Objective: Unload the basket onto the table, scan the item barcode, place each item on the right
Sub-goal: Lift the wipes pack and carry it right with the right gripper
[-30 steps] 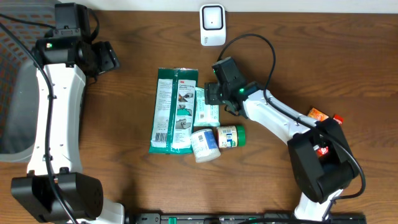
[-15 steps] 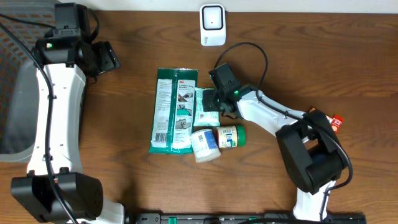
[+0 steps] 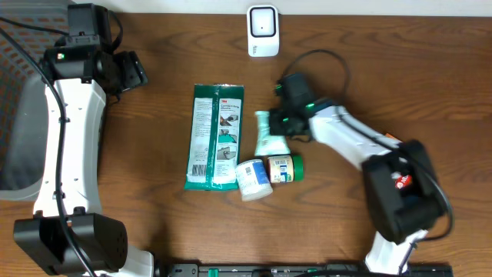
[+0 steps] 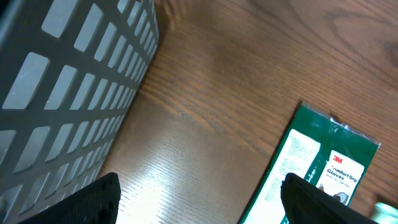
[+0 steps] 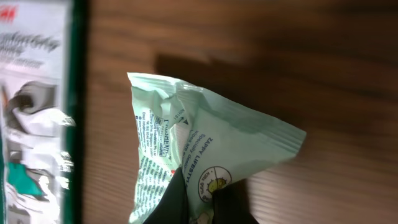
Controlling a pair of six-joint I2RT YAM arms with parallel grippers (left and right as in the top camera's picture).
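one mint-green packet [image 5: 214,140] sits pinched in the right claw [image 5: 200,191].

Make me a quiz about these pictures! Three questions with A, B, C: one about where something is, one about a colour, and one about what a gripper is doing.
1. Where is the basket?
A. beside the left arm
B. on the far right side
C. in the middle

2. What colour is the packet in the right gripper?
A. red
B. pale green
C. black

3. What is the right gripper doing?
A. wide open, holding nothing
B. shut on the packet
C. hidden from every camera

Answers:
1 A: the overhead view shows the basket at the edge alongside that arm.
2 B: the right wrist view shows a pale green wrapper with small print.
3 B: its dark fingers pinch the wrapper's lower edge.
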